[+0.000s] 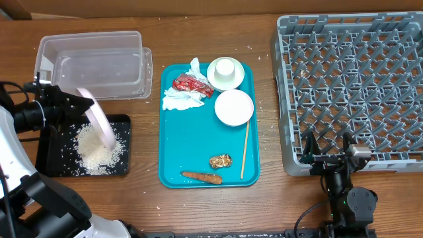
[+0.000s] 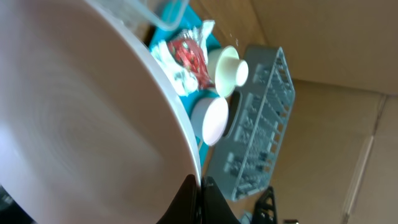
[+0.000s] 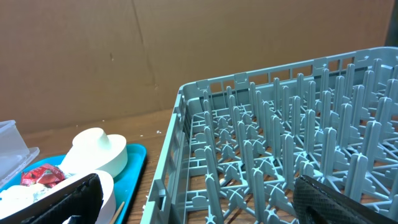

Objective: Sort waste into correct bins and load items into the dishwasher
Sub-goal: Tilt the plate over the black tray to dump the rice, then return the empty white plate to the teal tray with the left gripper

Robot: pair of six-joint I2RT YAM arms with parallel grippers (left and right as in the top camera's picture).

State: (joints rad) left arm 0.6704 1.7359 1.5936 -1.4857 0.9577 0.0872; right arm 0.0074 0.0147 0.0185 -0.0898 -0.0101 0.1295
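My left gripper is shut on the rim of the large white plate, which it holds tilted steeply over the black tray. A heap of rice lies in that tray. In the left wrist view the plate fills the left side, its edge pinched between the fingers. The teal tray carries crumpled napkins, a red wrapper, a cup stacked on a bowl, a second bowl, a brown bit and a carrot stick. My right gripper is open at the dish rack's front-left corner.
The clear tub stands behind the black tray at the far left. A thin wooden stick lies along the teal tray's right side. Loose rice grains dot the table around the black tray. The rack's left wall shows between my right fingers in the right wrist view.
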